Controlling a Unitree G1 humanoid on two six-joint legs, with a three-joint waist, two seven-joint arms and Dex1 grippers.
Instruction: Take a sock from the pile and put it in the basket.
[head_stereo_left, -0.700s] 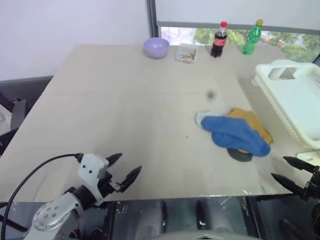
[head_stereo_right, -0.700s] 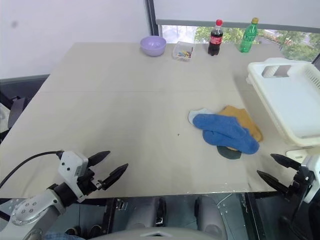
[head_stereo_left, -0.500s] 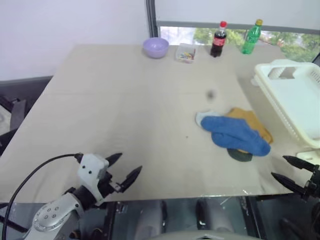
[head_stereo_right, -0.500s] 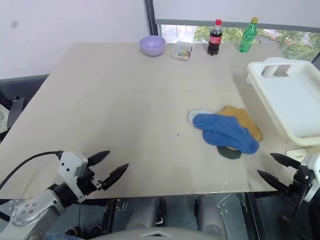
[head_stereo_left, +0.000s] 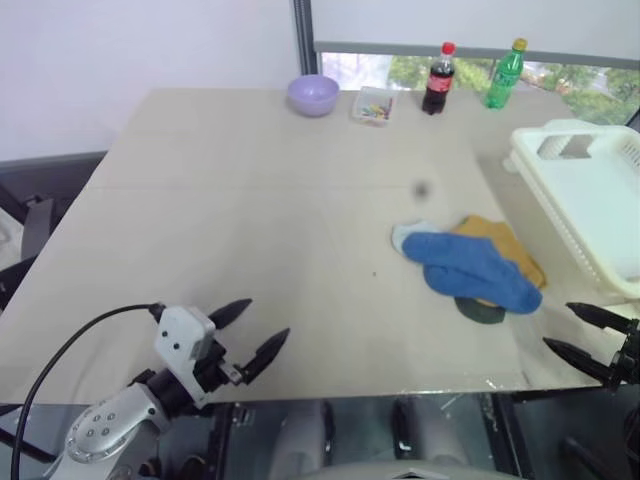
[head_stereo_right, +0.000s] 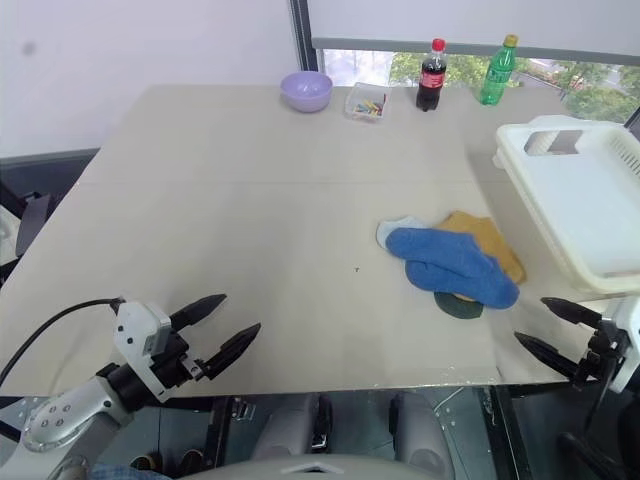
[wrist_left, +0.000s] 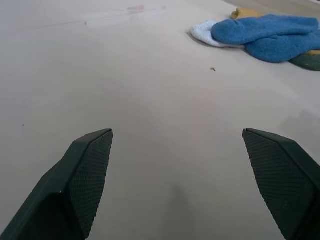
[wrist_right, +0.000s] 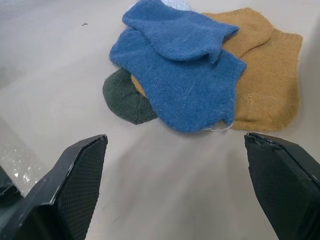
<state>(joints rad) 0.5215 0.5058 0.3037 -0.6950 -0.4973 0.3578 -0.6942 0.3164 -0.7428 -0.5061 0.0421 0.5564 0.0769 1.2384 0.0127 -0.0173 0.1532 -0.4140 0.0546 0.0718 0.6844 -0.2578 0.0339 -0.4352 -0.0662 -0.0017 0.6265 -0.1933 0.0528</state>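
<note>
While no sock has yet been taken, the pile (head_stereo_left: 470, 268) lies loose on the worktop (head_stereo_left: 250, 220), right of centre and towards the near edge. A royal blue sock (wrist_right: 180, 65) sits on top, draped over a mustard one (wrist_right: 270, 75); a dark green toe (wrist_right: 125, 97) protrudes on the near side. The basket (head_stereo_left: 590, 200) stands just right of the pile, apart from it, so the transfer should be short. The right tool (head_stereo_left: 590, 335) hovers near the pile at the near right corner, fingers spread wide and holding nothing, apparently staged for the pick. The left tool (head_stereo_left: 250, 335) waits at the near left, well apart, likewise wide open and empty.
</note>
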